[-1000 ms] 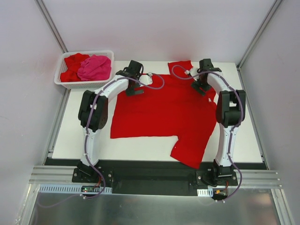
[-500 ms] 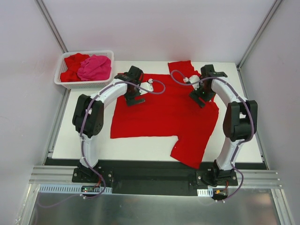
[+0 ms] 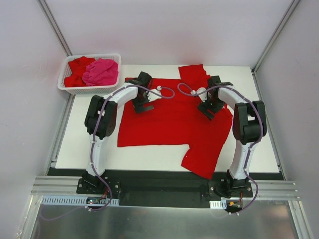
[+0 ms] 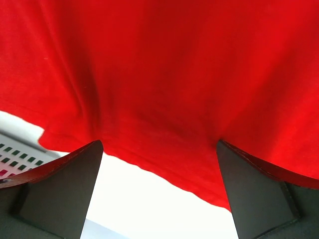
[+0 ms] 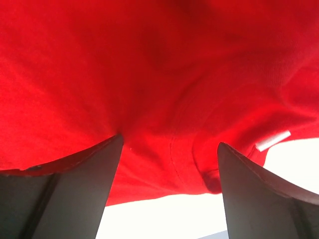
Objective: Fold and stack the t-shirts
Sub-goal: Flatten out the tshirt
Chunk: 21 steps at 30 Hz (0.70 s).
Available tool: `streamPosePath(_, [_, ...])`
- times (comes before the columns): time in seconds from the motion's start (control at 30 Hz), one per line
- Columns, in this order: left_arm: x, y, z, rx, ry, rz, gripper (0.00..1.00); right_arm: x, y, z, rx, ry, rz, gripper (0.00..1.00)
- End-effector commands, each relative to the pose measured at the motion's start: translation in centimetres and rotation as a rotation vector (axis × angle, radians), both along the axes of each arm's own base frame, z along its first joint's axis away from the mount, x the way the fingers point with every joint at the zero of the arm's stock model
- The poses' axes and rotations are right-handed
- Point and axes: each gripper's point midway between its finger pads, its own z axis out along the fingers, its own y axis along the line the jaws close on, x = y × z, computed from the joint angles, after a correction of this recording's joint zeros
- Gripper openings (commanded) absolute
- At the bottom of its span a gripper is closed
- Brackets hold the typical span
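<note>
One red t-shirt (image 3: 169,119) lies spread flat on the white table (image 3: 254,144), with one sleeve toward the back and a corner reaching the front edge. My left gripper (image 3: 143,106) stands open over its upper left part. In the left wrist view the left gripper (image 4: 158,144) spans the shirt's hem (image 4: 164,164), tips down on the cloth. My right gripper (image 3: 208,111) is open over the upper right part. The right wrist view shows the right gripper (image 5: 169,140) astride a wrinkled seam near a white label (image 5: 273,140). Neither holds cloth.
A white lattice basket (image 3: 65,87) at the back left corner holds a hot pink t-shirt (image 3: 101,71) and a crumpled red one (image 3: 77,67). Grey walls and metal posts close in the table on three sides.
Both grippers have come from the shirt's far edge toward the near side and lower onto the cloth, staying open. The shirt lies as before.
</note>
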Motion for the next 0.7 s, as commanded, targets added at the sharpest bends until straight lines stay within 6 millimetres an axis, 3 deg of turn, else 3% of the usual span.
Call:
streamPosePath(0.0, [1.5,-0.1,1.5,-0.015,-0.037,0.000,0.98,0.4,0.2,0.1,-0.020,-0.010,0.038,0.81])
streamPosePath(0.43, [4.4,0.7,1.9,0.021,-0.187,0.061,0.98,-2.1,0.2,-1.1,-0.023,0.069,0.066,0.81])
streamPosePath(0.57, [4.5,0.7,1.2,0.018,-0.174,0.053,0.98,-1.9,0.2,0.1,-0.016,0.045,0.058,0.82])
streamPosePath(0.67, [4.8,1.0,0.3,0.025,-0.161,0.050,0.98,-0.6,0.1,2.3,-0.001,-0.049,0.036,0.82])
